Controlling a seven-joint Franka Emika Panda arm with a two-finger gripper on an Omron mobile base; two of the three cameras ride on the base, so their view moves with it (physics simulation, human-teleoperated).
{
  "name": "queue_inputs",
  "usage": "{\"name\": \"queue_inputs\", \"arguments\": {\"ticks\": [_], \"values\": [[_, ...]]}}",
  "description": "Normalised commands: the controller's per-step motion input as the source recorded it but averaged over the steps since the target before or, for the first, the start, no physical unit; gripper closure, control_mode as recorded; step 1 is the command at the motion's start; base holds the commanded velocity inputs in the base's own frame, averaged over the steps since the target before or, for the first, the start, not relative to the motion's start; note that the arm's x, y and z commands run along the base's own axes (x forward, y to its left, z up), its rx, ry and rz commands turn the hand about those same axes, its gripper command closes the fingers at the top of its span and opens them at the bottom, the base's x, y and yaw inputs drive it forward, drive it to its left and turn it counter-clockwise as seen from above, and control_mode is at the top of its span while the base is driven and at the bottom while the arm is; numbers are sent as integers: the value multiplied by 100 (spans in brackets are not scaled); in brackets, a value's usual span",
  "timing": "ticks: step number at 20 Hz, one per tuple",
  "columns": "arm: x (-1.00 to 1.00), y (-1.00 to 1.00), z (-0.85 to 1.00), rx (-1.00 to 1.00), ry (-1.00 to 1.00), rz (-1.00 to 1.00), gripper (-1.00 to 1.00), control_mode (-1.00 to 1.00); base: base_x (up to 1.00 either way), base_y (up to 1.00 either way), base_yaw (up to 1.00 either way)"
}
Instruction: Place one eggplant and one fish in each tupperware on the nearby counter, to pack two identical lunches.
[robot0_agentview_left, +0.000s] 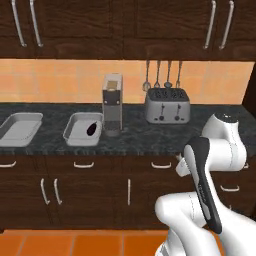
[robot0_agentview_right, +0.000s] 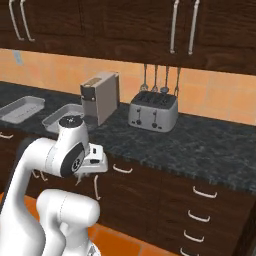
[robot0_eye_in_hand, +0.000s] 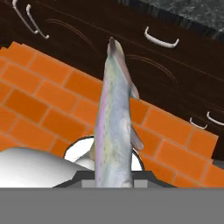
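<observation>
A long silvery-grey fish (robot0_eye_in_hand: 114, 118) rises from between my fingers in the hand view, tail pointing away. My gripper (robot0_eye_in_hand: 113, 178) is shut on its lower end, and the fish covers most of the fingertips. It hangs over the orange floor, in front of the cabinets. Two pale-grey tupperware stand on the dark counter (robot0_agentview_left: 150, 136) at the left. The left tupperware (robot0_agentview_left: 20, 128) looks bare. The right tupperware (robot0_agentview_left: 80, 131) holds a near-black eggplant (robot0_agentview_left: 92, 129). From the right side, the far tupperware (robot0_agentview_right: 22, 109) shows whole and the near tupperware (robot0_agentview_right: 59, 118) is partly behind my arm.
A tall coffee machine (robot0_agentview_left: 112, 104) stands right beside the tupperware with the eggplant. A silver toaster (robot0_agentview_left: 167, 106) sits further right under hanging utensils (robot0_agentview_left: 162, 75). Dark cabinet doors and drawers with curved handles (robot0_eye_in_hand: 161, 40) front the counter. Orange floor tiles (robot0_eye_in_hand: 48, 92) lie below.
</observation>
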Motion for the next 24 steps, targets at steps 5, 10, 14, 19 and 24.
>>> {"name": "queue_inputs", "arguments": {"ticks": [5, 10, 14, 19, 24], "values": [[0, 0, 0, 0, 0, 0, 100, 100, 65, 100, -25], [0, 0, 0, 0, 0, 0, 100, 100, 29, 96, -41], [0, 0, 0, 0, 0, 0, 100, 100, 53, 95, -31], [0, 0, 0, 0, 0, 0, 100, 100, 85, 45, -11], [0, 0, 0, 0, 0, 0, 100, 100, 47, 32, -13]]}}
